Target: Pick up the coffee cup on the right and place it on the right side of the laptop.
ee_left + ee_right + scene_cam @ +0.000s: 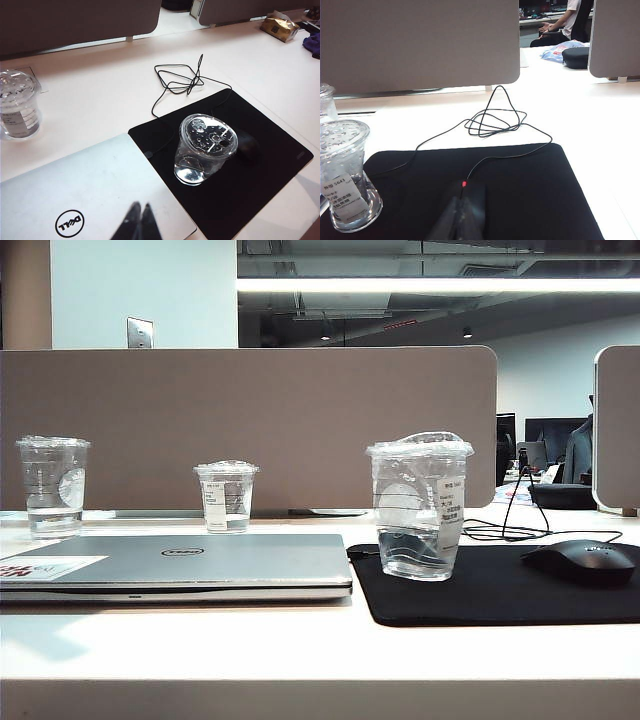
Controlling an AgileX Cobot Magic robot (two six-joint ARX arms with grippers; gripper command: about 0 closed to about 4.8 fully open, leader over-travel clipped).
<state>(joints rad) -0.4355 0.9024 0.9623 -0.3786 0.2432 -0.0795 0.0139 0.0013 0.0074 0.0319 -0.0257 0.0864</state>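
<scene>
The coffee cup, tall and clear with a crinkled lid and a white label strip, stands upright on the black mouse pad just right of the closed silver laptop. Neither arm shows in the exterior view. In the left wrist view my left gripper hangs shut and empty over the laptop lid, apart from the cup. In the right wrist view my right gripper is shut on nothing, above the mouse, with the cup off to one side.
A black mouse lies on the pad's right part, its cable looped behind. Two other clear cups stand behind the laptop. A grey partition closes the desk's back.
</scene>
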